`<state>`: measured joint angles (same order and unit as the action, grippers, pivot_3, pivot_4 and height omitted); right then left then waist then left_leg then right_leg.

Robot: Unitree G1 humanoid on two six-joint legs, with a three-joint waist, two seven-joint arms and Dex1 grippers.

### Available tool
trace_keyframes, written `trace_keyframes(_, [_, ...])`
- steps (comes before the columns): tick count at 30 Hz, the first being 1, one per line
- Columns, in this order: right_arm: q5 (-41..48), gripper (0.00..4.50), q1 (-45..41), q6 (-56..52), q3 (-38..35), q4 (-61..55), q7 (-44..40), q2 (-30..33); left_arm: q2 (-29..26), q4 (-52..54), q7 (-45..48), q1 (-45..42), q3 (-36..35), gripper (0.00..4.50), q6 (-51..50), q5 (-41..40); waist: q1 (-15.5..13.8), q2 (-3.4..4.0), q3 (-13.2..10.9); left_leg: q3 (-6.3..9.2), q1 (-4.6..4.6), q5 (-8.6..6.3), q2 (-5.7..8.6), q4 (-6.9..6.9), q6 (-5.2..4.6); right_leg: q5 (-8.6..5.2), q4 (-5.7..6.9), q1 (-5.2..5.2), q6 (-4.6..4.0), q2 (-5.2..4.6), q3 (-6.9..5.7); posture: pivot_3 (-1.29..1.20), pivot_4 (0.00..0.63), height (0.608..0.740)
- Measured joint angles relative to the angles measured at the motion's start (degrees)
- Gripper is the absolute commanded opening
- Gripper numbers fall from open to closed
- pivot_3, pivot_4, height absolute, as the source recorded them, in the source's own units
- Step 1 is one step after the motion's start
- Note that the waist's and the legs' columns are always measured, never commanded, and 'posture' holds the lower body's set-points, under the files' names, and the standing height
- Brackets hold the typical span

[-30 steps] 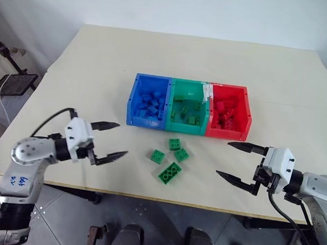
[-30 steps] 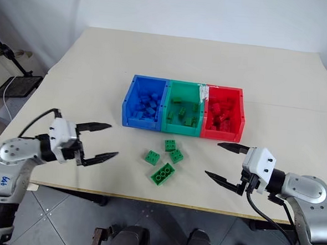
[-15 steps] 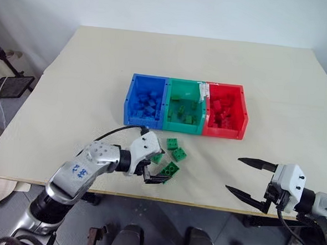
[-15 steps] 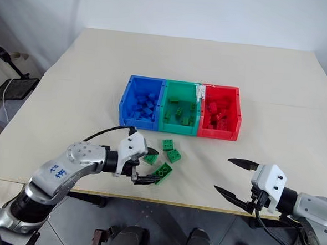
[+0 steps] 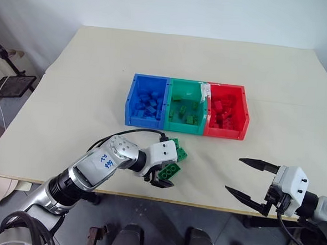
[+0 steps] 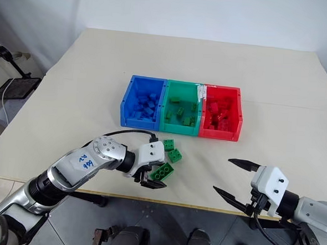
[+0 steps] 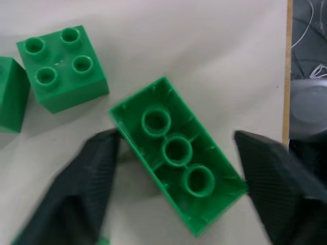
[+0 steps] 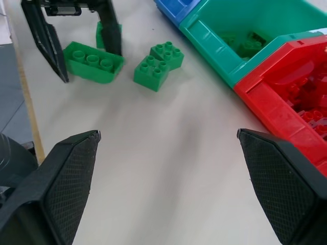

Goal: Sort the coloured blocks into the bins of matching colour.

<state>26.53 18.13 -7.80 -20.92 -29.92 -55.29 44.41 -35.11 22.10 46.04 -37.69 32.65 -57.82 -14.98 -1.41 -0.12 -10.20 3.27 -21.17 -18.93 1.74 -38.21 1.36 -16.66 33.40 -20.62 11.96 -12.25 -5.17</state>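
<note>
The long bright green plastic studded brick [image 7: 179, 153] lies hollow side up on the cream table [image 5: 88, 84], close to the near edge, in front of the green middle tub [image 5: 187, 104] of the three joined bins. The left gripper [image 5: 163, 175] straddles it, its black fingers [image 7: 87, 178] half spread, one against the brick's end and the other just beside the opposite end; the grip does not look closed yet.

The brick should be light, rigid and smooth-sided, so it may slip or twist under an off-centre pinch. Its flat side walls look like the safest hold, with the fingers squarely opposed.

Two small square green studded bricks [image 5: 178, 149] sit just beyond it, near enough to be nudged on closing or lifting. The table's near edge lies close behind the gripper, so a fumbled brick could slide off. The way from here up to the green tub looks open.

The right gripper [image 5: 251, 180] hangs wide open and empty, well apart to the right, clear of that path.
</note>
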Motion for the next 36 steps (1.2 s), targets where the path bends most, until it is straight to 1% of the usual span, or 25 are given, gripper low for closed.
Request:
trace_keyframes(3, [0.0, 4.50, -1.5, 0.0, 0.1, 0.0, 0.4, 0.0, 0.1, -0.6, 0.0, 0.0, -0.2, 1.64, 1.0, 0.4, 0.0, 0.00, 0.0, 0.00, 0.00, 0.00, 0.00, 0.00, 0.00, 0.00, -0.01, 0.00, 0.00, 0.00, 0.00, 0.00, 0.150, 0.740])
trace_keyframes(4, [0.0, 4.50, -1.8, 0.0, 0.1, 0.0, 0.4, 0.0, 0.2, -0.8, 0.1, 0.1, -0.3, 1.48, 1.3, 0.4, -0.1, 0.00, 0.0, 0.01, 0.00, 0.00, 0.00, 0.00, 0.00, 0.00, -0.01, 0.00, 0.00, 0.00, 0.00, 0.00, 0.150, 0.740])
trace_keyframes(7, [0.0, 4.50, -2.4, 0.0, 0.3, 0.2, 0.5, 0.0, 0.7, -2.3, 0.8, 0.7, -1.5, 1.49, 3.5, 0.1, -0.1, -0.01, 0.0, 0.01, -0.04, 0.00, 0.00, -0.02, 0.00, 0.00, -0.01, 0.00, 0.00, 0.00, 0.00, 0.00, 0.150, 0.740])
trace_keyframes(11, [-0.1, 4.50, -2.7, 0.0, 0.3, 0.7, 0.4, 0.0, 0.2, -2.9, 2.7, 3.3, -6.3, 1.49, 9.1, -1.0, -0.1, -0.01, 0.0, 0.01, -0.03, 0.00, 0.00, -0.01, 0.00, 0.00, -0.02, -0.01, 0.00, 0.00, -0.01, 0.00, 0.150, 0.740])
trace_keyframes(14, [0.0, 4.50, -1.8, 0.0, 0.3, 0.7, 0.5, -0.1, 1.3, -5.1, 3.9, 5.1, -12.2, 1.49, 18.3, -1.8, -0.1, -0.01, 0.0, 0.01, -0.03, 0.00, -0.01, -0.01, 0.00, 0.00, -0.02, -0.01, 0.00, 0.00, -0.01, 0.00, 0.150, 0.740])
trace_keyframes(17, [0.1, 4.50, -1.6, 0.1, 0.1, 0.7, 2.0, -2.1, 7.4, -10.0, 0.0, 3.3, -19.3, 1.49, 24.5, -2.1, -0.4, -0.05, 0.0, 0.04, -0.06, 0.00, 0.01, -0.10, 0.00, 0.00, -0.03, 0.03, 0.00, 0.00, -0.04, 0.00, 0.150, 0.740])
trace_keyframes(19, [0.7, 4.50, -1.8, 0.1, -0.3, 0.5, 3.7, -3.6, 9.8, -14.3, -3.2, 0.1, -21.8, 1.49, 27.8, -0.9, -0.3, -0.06, 0.0, 0.03, -0.04, 0.00, 0.02, -0.08, 0.00, 0.01, -0.03, 0.03, 0.01, 0.00, -0.03, 0.00, 0.150, 0.740])
trace_keyframes(23, [1.8, 4.50, -2.6, -1.1, -1.0, -0.7, 7.9, -6.0, 16.4, -28.0, -6.6, -7.9, -21.7, 1.49, 34.5, 3.0, -0.3, -0.09, -0.1, 0.02, -0.06, 0.00, 0.04, -0.08, 0.00, 0.02, -0.03, 0.02, 0.03, -0.01, -0.05, 0.00, 0.150, 0.740])
trace_keyframes(27, [2.1, 4.50, -3.5, -1.8, -1.1, -1.7, 10.5, -6.8, 20.2, -38.9, -7.4, -13.2, -20.5, 1.49, 38.9, 6.2, 0.1, -0.10, -0.1, -0.02, -0.05, 0.00, 0.03, 0.03, 0.00, 0.02, -0.02, -0.06, 0.03, 0.00, -0.06, 0.00, 0.150, 0.740])
trace_keyframes(29, [2.2, 4.50, -4.3, -2.5, -1.2, -1.7, 12.5, -8.1, 22.0, -43.8, -7.4, -15.3, -20.6, 1.49, 40.5, 6.5, 0.1, -0.10, -0.1, -0.04, -0.06, 0.00, 0.03, 0.04, 0.00, 0.02, -0.01, -0.08, 0.03, 0.00, -0.05, 0.00, 0.150, 0.740])
trace_keyframes(31, [2.3, 4.50, -4.9, -2.8, -1.2, -2.0, 13.8, -8.6, 22.9, -46.3, -6.9, -16.2, -20.9, 2.23, 41.1, 6.5, 0.1, -0.09, -0.1, -0.05, -0.06, 0.00, 0.03, 0.04, 0.00, 0.02, 0.00, -0.09, 0.03, 0.00, -0.04, 0.00, 0.150, 0.740])
trace_keyframes(33, [2.3, 4.50, -5.2, -3.4, -1.1, -2.8, 14.4, -8.6, 23.0, -47.8, -7.0, -16.5, -21.5, 2.76, 40.8, 6.5, 0.1, -0.10, -0.1, -0.04, -0.06, 0.00, 0.02, 0.04, -0.01, 0.02, 0.01, -0.10, 0.03, 0.00, -0.05, 0.00, 0.150, 0.740])
trace_keyframes(36, [2.2, 4.50, -5.8, -3.6, 0.2, -3.8, 14.9, -8.7, 22.4, -47.5, -6.1, -16.5, -22.7, 3.73, 40.2, 6.3, 0.1, -0.09, -0.1, -0.04, -0.06, 0.00, 0.02, 0.03, 0.00, 0.02, 0.02, -0.10, 0.03, 0.00, -0.05, 0.00, 0.150, 0.740])
